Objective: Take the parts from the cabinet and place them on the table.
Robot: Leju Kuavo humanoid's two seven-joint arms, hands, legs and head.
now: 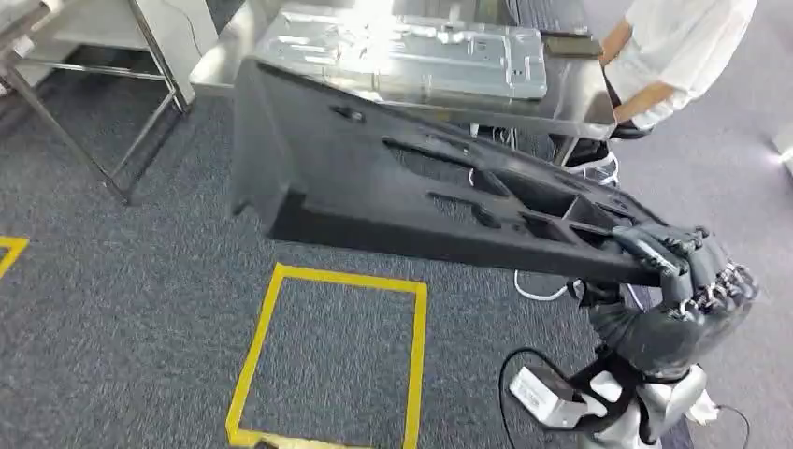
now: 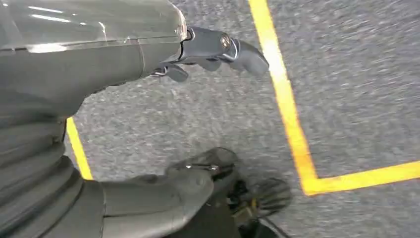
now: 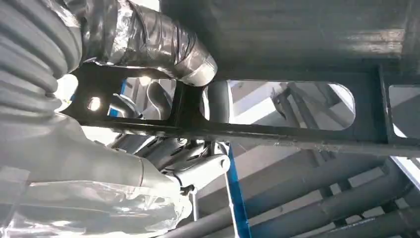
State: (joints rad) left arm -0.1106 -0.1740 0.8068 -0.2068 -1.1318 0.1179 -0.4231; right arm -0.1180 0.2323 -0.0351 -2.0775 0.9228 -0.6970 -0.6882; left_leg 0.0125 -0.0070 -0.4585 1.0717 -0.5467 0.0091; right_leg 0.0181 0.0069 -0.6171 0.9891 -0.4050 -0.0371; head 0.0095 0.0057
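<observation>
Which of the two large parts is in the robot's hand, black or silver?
The black panel: the right hand grips its near end above the carpet. The silver one lies flat on the metal table.

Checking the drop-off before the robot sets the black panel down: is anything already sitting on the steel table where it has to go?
Yes. A large grey sheet-metal part covers most of the steel table, and a person sits at its right end. The right hand holds the black panel above the carpet, short of the table.
</observation>
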